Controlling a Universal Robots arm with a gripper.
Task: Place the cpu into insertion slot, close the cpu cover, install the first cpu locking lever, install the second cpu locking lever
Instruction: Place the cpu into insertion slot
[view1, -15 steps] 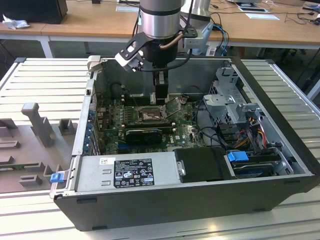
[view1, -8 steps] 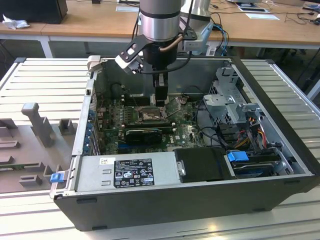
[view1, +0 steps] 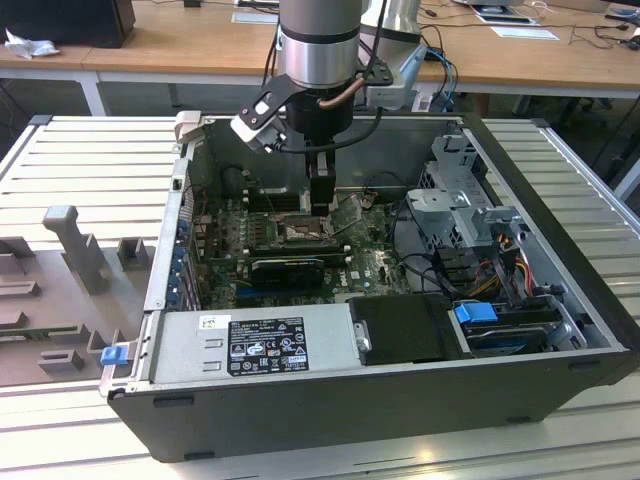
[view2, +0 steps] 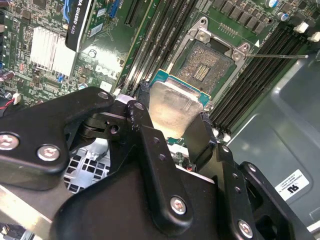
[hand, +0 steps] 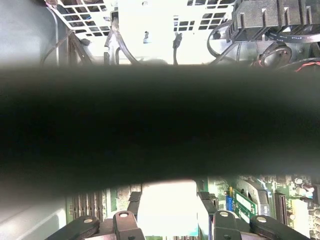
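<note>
My gripper (view2: 174, 109) is shut on the cpu (view2: 172, 100), a flat square chip with a pale metal top and a teal edge, pinched between two black fingers (view2: 145, 107). The first wrist view shows the cpu (hand: 167, 207) as a bright square between the fingers. The chip hangs a little above the board, beside the insertion slot (view2: 207, 62), whose dark centre with rows of contacts lies bare inside a silvery rim. In the exterior view the gripper (view1: 320, 200) reaches down into the open computer case just over the insertion slot (view1: 300, 232). A thin metal lever rod (view2: 280, 56) sticks out beside the slot.
Long black memory slots (view2: 155, 40) flank the socket. A black card (view1: 285, 268) lies in front of it, with the power supply (view1: 250, 345) nearer and a drive cage (view1: 465, 205) with cables at the exterior view's right. A dark blurred band (hand: 160, 125) crosses the first wrist view.
</note>
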